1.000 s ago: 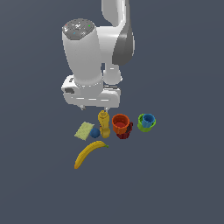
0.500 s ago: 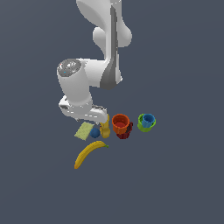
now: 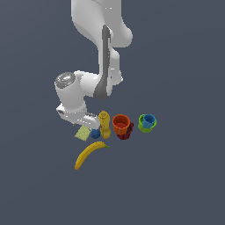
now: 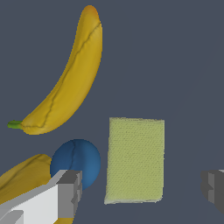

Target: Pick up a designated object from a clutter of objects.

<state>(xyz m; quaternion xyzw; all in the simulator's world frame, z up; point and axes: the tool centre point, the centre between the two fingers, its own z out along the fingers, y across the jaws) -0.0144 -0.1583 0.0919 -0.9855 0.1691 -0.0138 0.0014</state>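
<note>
Where we look, everything lies on a plain dark grey floor; the sponge pad sits flat beside the blue ball, between the spread fingers of the gripper, ungrasped; banana nearby.

The arm is glossy white with rounded, bulging segments and a dark grey strip down one link. A grey disc caps the wrist joint. The hand has blocky grey fingers on a white base.
</note>
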